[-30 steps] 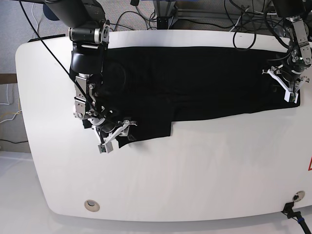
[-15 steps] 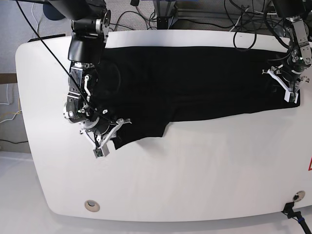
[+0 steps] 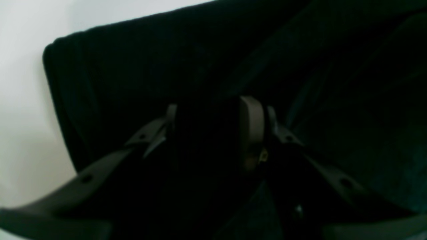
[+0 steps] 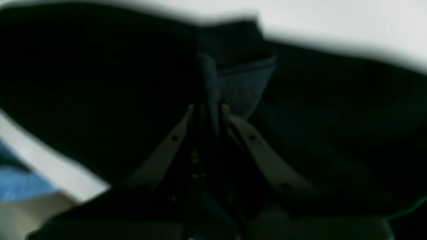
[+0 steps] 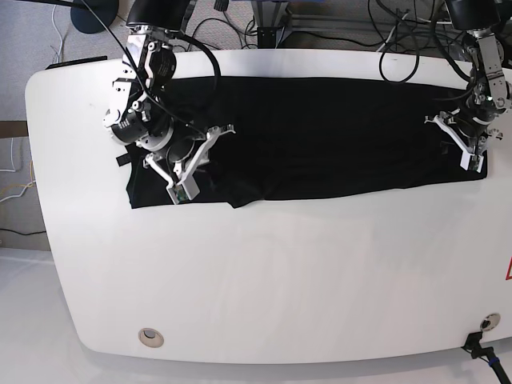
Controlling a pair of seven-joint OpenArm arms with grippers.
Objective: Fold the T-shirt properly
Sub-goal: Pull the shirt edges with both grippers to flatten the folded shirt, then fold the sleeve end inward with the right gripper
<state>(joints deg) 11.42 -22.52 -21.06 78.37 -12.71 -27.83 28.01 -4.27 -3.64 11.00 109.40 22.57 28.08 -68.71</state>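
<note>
- T-shirt [image 5: 320, 136] is what you are folding: it lies as a long black band across the far half of the white desk [image 5: 280, 280], its long axis running side to side in the base view, with a shorter flap hanging toward you at the left end.
- At the left end of that view you have the right gripper [image 5: 190, 164], which sits over the flap just inside the shirt's near left corner. In the right wrist view its fingers [image 4: 186, 133] are drawn together with a ridge of black cloth pinched up between them, so you can count it as clamped on the T-shirt.
- Across the middle, the cloth lies flat, and neither arm reaches it.
- At the right end you have the left gripper [image 5: 464, 144], right at the shirt's short edge. Its jaws stand partly apart in the left wrist view, and a dark thickness fills the gap between them; it looks like cloth, but the picture is too dark for you to tell whether it is held.
- My judgement for your next move: the flap belongs to the right arm, which is much the nearer. The fold should turn it across the long axis toward the far edge, while the left arm anchors the opposite end.
</note>
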